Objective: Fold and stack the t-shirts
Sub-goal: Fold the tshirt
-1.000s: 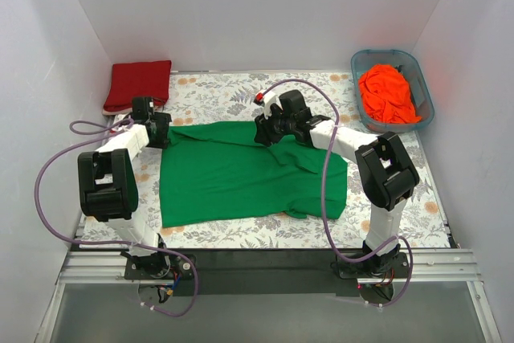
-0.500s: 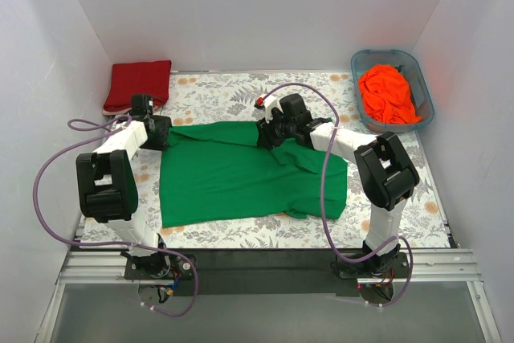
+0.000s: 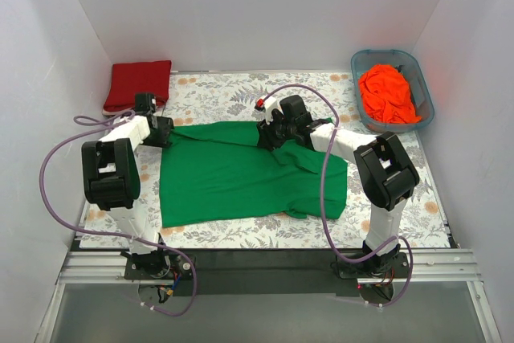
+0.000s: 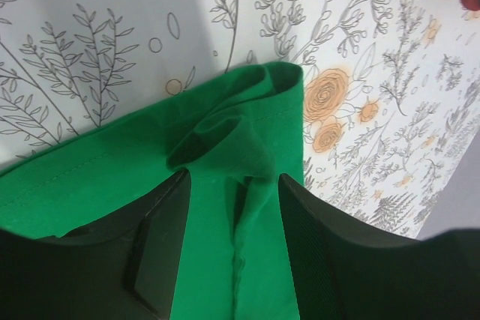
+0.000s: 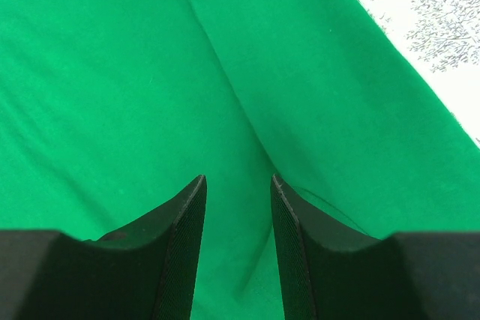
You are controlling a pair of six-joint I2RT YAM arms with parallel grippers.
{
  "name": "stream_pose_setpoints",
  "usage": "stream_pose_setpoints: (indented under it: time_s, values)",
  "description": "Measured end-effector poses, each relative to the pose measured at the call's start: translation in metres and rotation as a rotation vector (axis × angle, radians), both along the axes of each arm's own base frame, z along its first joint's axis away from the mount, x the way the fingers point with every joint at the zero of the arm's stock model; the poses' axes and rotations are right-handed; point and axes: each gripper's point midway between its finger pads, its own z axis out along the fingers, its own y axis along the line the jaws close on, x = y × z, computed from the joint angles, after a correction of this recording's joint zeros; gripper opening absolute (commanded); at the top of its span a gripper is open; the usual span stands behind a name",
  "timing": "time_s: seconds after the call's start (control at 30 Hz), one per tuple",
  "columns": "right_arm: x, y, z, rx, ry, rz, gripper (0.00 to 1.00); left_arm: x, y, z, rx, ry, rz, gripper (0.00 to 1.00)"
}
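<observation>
Since the earlier frames, the left arm's upper link is being recorded slightly nearer the middle of the desk (image 3: 217, 90), and its purple cable (image 3: 50, 168) is being seen in a slightly narrower loop. The right gripper (image 3: 271, 132) is being found a touch nearer the arm bases. The green t-shirt (image 3: 241, 174) is being noted in the same outline.

The green t-shirt is being observed spread flat across the centre of the desk, with creases along its far right part. The left gripper (image 3: 163, 129) is being held at the shirt's far left corner. In the left wrist view, this gripper (image 4: 232, 177) is being shown partly open, with a raised, curled fold of green cloth lying between its fingers (image 4: 161, 252). No firm pinch is being made out.

The right gripper is being held low at the shirt's far edge, near the middle. In the right wrist view, it (image 5: 236, 181) is being shown with a narrow gap between its fingers (image 5: 180, 252), set down over green cloth, a crease running into that gap. A closed grip is not being seen.

The dark red t-shirt (image 3: 138, 84) is being found folded at the far left corner of the desk, apart from the green one. The orange t-shirt (image 3: 387, 94) is being found crumpled inside the blue-grey tub (image 3: 384, 52) at the far right.
</observation>
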Motion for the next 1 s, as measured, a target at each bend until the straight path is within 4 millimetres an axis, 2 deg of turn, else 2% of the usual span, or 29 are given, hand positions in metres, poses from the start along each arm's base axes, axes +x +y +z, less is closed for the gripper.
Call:
stream_pose_setpoints:
  time_s: [0.13,0.27,0.4,0.47,0.5,0.53,0.63,0.73,0.87,1.0]
  values:
    - [-0.002,0.001,0.000,0.005,0.005,0.008,0.46,0.003,0.003,0.003,0.015,-0.009,0.008,0.49]
    - [-0.005,0.004,0.001,0.019,0.015,0.028,0.46,0.005,0.007,0.001,0.032,-0.005,0.018,0.43]
    - [-0.007,0.005,0.002,0.026,0.019,0.039,0.46,0.011,0.008,-0.009,0.034,0.011,0.020,0.33]
    - [-0.008,0.005,0.002,0.027,0.020,0.042,0.46,0.009,0.008,-0.017,0.033,0.033,0.018,0.22]
    - [-0.008,0.006,0.002,0.028,0.020,0.043,0.46,0.009,0.008,-0.018,0.032,0.034,0.019,0.22]
    - [-0.008,0.006,0.002,0.028,0.021,0.044,0.46,0.009,0.008,-0.019,0.032,0.037,0.018,0.16]
    - [-0.009,0.006,0.002,0.029,0.021,0.045,0.46,0.009,0.008,-0.018,0.032,0.036,0.021,0.07]
    - [-0.009,0.006,0.002,0.029,0.021,0.045,0.46,0.009,0.009,-0.018,0.034,0.036,0.021,0.04]
    - [-0.009,0.006,0.002,0.028,0.020,0.046,0.46,0.012,0.011,-0.011,0.057,0.019,0.012,0.00]
    - [-0.009,0.006,0.002,0.028,0.020,0.047,0.45,0.014,0.011,0.011,0.124,-0.037,-0.061,0.00]
